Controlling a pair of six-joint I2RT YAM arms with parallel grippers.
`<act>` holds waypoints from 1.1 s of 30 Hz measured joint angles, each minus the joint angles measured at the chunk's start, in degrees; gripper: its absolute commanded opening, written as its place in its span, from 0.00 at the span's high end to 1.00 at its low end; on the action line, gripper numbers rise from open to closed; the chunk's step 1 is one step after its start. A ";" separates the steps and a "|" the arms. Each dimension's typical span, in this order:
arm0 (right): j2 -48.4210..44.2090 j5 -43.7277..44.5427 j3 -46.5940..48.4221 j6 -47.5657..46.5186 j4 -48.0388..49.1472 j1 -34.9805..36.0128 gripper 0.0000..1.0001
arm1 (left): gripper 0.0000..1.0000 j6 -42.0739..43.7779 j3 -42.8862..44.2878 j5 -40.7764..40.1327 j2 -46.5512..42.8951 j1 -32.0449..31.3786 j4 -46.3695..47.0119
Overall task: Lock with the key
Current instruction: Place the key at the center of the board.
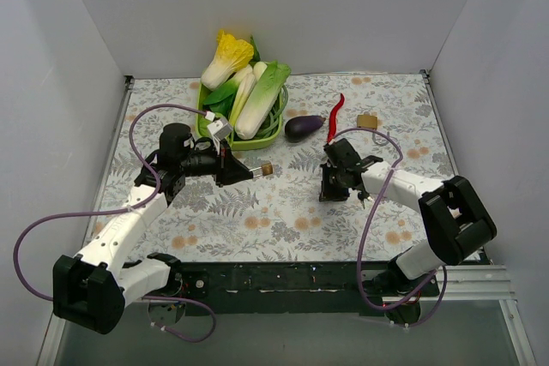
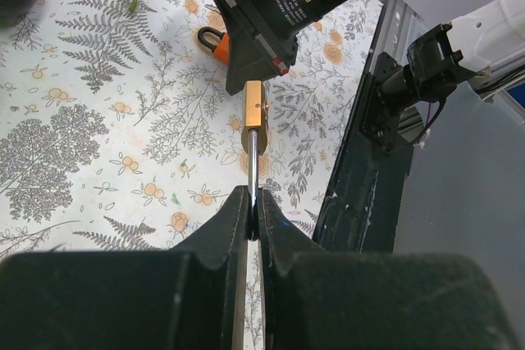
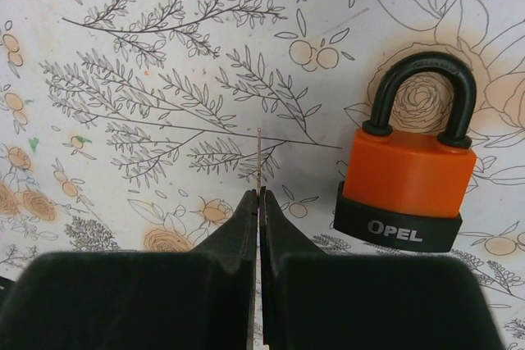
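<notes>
Two robot arms at a counter (image 1: 257, 220) covered in a leaf-and-blossom print cloth. The overhead view alone takes in the whole scene: a green basket (image 1: 266, 139) of pale cabbages (image 1: 262, 96) at 12 o'clock, with a glossy purple eggplant (image 1: 303, 128) and a curled red chili (image 1: 336, 115) just to its 3 o'clock. Near the chili lies a small tan block (image 1: 367, 120), too small to identify.

The left claw (image 1: 244, 171) is at centre, closed on the slim steel shackle of a small brass padlock (image 1: 267, 169). The left wrist view shows this grip closest, with the black fingers (image 2: 234, 219) pinched tight on the shackle. It also shows a single rivet dot on the padlock's flat side.

The right claw (image 1: 330, 188) is at the brass padlock's 3 o'clock, tilted down towards the cloth. The right wrist view shows it (image 3: 259, 202) shut on a thin metal blade (image 3: 259, 161) seen edge-on. Whether this is the key cannot be told.

That view alone shows the orange padlock (image 3: 408, 174) in detail. It lies flat on the cloth at the claw's 2 o'clock, apart from the blade, its black arched shackle seated in the body. White letters on its black base band read "OPEL". The left wrist view catches the same padlock (image 2: 215, 43) at 11 o'clock of the brass padlock, just beside the right claw's black housing. From overhead the orange padlock cannot be made out.
</notes>
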 measured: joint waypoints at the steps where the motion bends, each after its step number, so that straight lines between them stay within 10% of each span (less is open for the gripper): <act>1: 0.31 0.35 0.02 0.09 0.09 0.00 0.99 | 1.00 0.09 0.00 -0.07 -0.02 0.00 -0.07; 23: 0.44 -0.74 3.21 -0.09 0.04 0.07 0.39 | 1.00 1.42 -0.04 0.09 -0.94 0.04 -3.23; 33: -12.87 -2.05 10.75 -18.27 1.57 1.90 0.17 | 1.00 -0.46 5.31 3.02 6.71 0.04 -12.11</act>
